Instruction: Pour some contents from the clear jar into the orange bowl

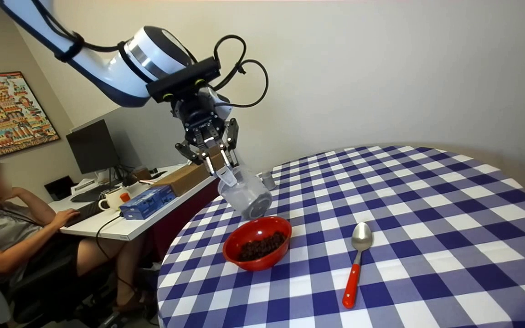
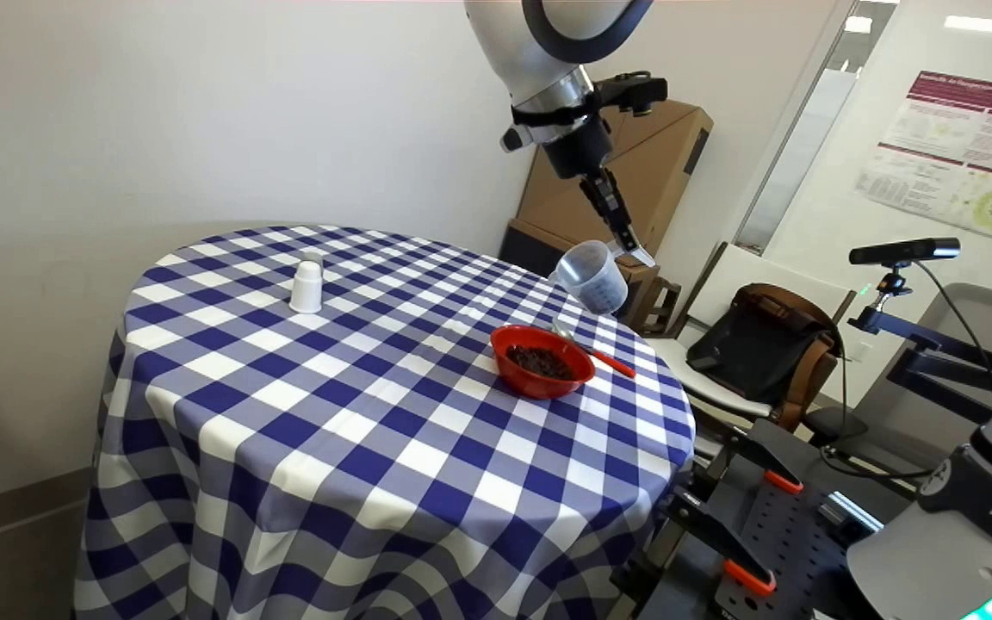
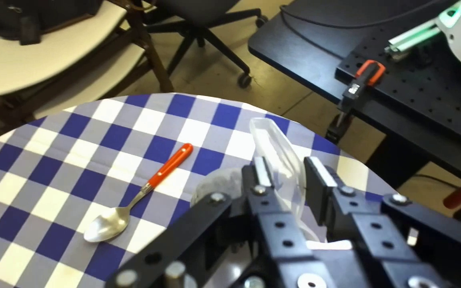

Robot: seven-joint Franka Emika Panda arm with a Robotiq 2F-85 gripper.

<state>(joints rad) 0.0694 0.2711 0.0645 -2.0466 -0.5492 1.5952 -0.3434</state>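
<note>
Nearest in the wrist view stands the black metal gripper (image 3: pixel 288 172), its fingers narrowed on the long translucent handle (image 3: pixel 276 150) of the clear jar (image 1: pixel 242 193), a cylindrical plastic vessel. In both exterior views the jar hangs tilted from that grip, above the rounded table (image 2: pixel 332 422) and apart from the small, round, glossy red-orange bowl (image 1: pixel 254 230). Those views alone show the bowl, which holds little dark brown pieces (image 1: pixel 262 247). A red-handled metal spoon (image 3: pixel 146 187) appears in every view, lying near the bowl. A small white tapered object (image 2: pixel 306 291) stands upright in an exterior view.

A blue, grey and white checked tablecloth (image 1: pixel 426 223) covers the table. In an exterior view a person (image 1: pixel 5 228) sits at a white desk (image 1: pixel 132 226) with a black monitor (image 1: pixel 91 148); a colourful framed picture (image 1: pixel 14 114) hangs beyond. In an exterior view brown cardboard boxes (image 2: pixel 668 155) stand near a pale-seated chair (image 2: pixel 754 271) bearing a black bag (image 2: pixel 741 346).
</note>
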